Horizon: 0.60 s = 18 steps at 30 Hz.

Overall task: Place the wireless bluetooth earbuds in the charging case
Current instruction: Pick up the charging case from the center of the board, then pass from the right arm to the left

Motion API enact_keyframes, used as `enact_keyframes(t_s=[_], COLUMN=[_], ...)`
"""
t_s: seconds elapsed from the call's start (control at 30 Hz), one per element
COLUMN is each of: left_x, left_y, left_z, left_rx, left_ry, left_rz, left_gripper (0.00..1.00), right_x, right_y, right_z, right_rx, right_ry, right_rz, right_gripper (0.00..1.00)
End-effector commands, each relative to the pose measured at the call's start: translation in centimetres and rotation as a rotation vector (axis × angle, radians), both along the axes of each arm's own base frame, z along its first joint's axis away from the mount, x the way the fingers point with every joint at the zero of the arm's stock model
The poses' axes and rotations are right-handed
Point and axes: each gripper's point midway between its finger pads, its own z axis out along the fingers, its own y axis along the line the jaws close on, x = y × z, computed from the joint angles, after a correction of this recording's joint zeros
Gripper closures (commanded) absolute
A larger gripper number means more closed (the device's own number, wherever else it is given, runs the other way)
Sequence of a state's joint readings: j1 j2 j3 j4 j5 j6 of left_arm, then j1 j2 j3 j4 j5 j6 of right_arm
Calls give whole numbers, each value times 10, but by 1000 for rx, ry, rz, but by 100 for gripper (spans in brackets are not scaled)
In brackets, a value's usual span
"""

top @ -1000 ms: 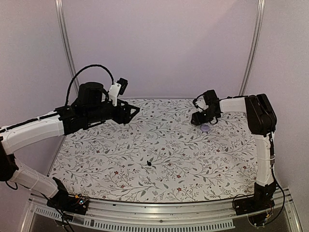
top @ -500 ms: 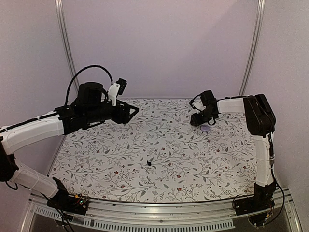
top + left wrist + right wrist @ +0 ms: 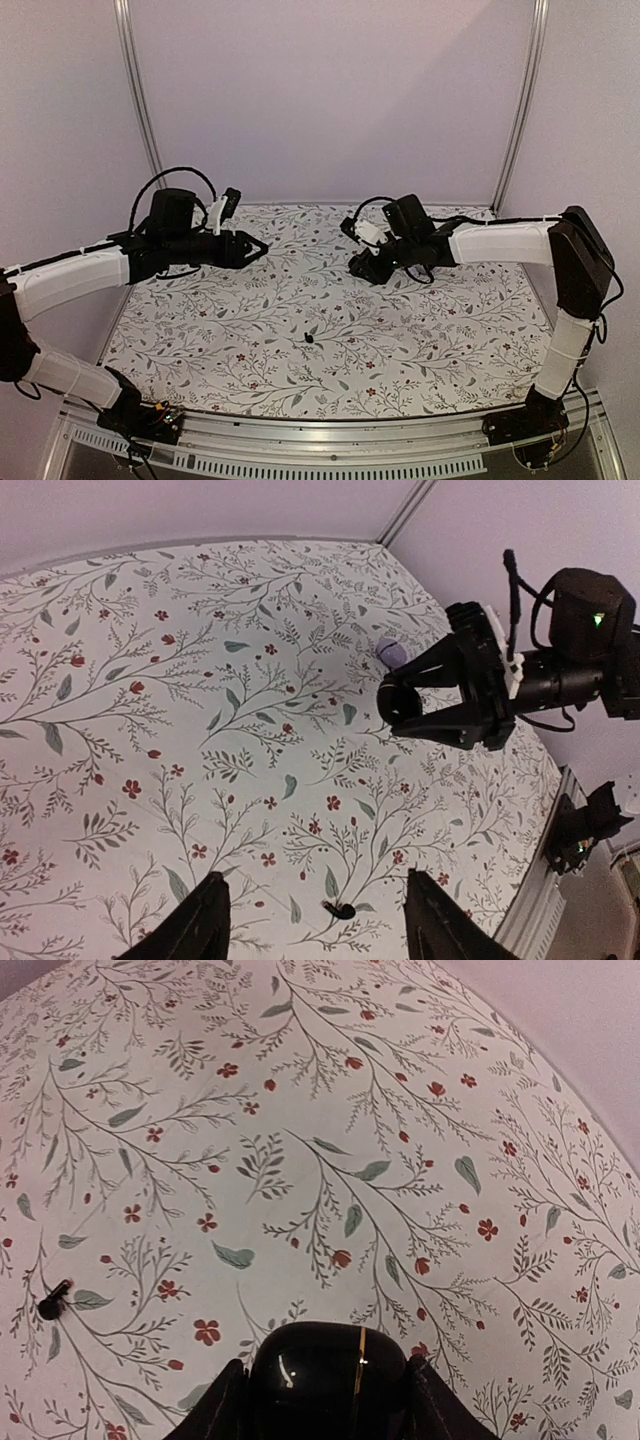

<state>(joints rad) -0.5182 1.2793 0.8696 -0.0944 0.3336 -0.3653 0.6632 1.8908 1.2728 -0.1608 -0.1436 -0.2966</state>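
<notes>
The right tool [image 3: 364, 263] is clamped on the charging case [image 3: 322, 1372], a glossy black rounded body wedged between its two fingers. It appears to be held clear of the patterned cloth [image 3: 420, 330], over the middle of the desk and somewhat toward the far edge. The left tool [image 3: 255, 247] hangs nearer the far left corner with its fingers apart and nothing between them. One earbud [image 3: 308, 338] lies alone on the cloth, about midway across and closer to the near edge; a second one cannot be made out. A small lavender piece [image 3: 391, 652] sits on the cloth beyond the right tool, toward the far right corner.

The case is smooth and curved, so a grip this narrow could let it twist or slip out when nudged. The earbud is tiny: fingers closing slightly off-centre would likely flick or roll it away, and it is easily lost among the dark leaf marks. Bringing both tools together over the middle also risks a finger clash.
</notes>
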Motion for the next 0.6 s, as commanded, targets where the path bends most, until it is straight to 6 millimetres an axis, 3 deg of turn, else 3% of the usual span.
enact_keyframes(t_s=[0.0,0.23,0.33,0.57], left_x=[-22,-43,-51,-77], left_y=[-19,-45,-53,-81], left_z=[-9,-21,-20,-20], left_rx=[-105,-228,-249,-260], left_ry=[114,227,239,267], left_rz=[-142,-309,-362,-510], left_gripper=[42,42,40,38], right_x=[-47,-120,-134,-158], right_y=[40,78,85,94], right_z=[53,89,95,90], right_rx=[81,125,130,94], right_ry=[-160,-258,-273,-288], right_rz=[175,355,392,450], right_gripper=[69,69,69,70])
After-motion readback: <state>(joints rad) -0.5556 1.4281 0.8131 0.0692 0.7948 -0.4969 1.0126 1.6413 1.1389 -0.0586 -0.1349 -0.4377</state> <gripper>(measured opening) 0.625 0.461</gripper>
